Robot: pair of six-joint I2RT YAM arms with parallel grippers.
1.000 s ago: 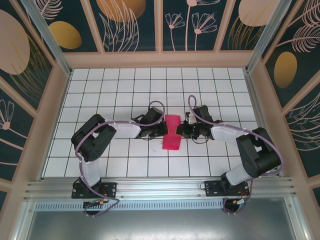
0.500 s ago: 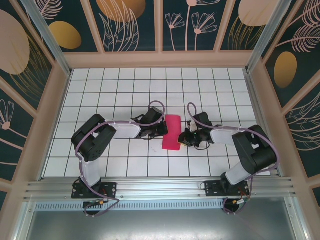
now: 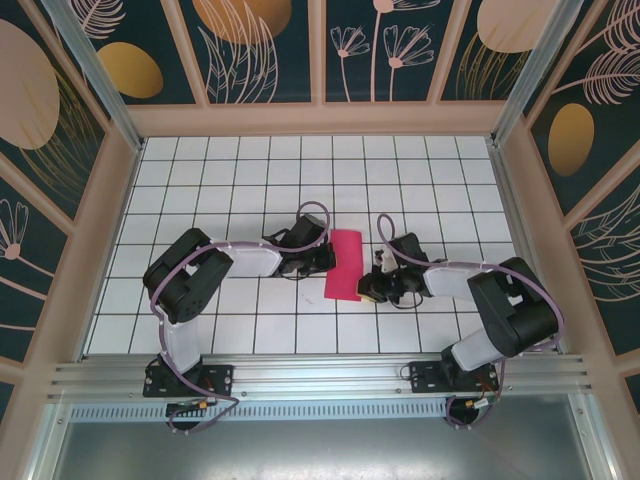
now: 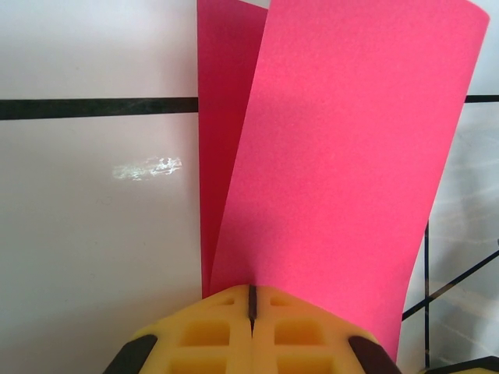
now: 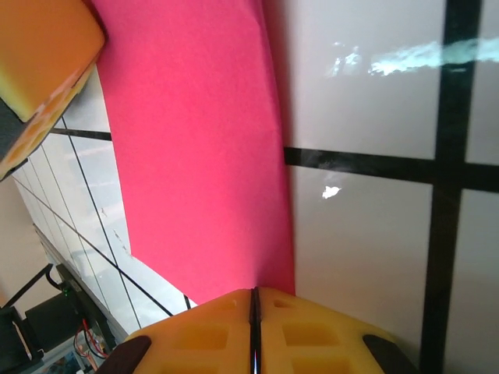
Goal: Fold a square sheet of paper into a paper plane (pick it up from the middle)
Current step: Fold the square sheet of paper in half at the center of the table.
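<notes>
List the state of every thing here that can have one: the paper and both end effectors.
square sheet of paper: folded over into two layers, upper layer bowed rather than pressed flat, held from both sides between the arms.
left end effector: shut, pads together on the paper's edge.
right end effector: slightly open, at the opposite edge of the paper.

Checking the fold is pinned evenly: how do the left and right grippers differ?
The left gripper sits midway along the left edge of the square sheet of paper; the right gripper at its right edge, nearer the bases. Paper spreads both sides of the left's tips and of the right's. The left is shut, the right slightly open.
</notes>
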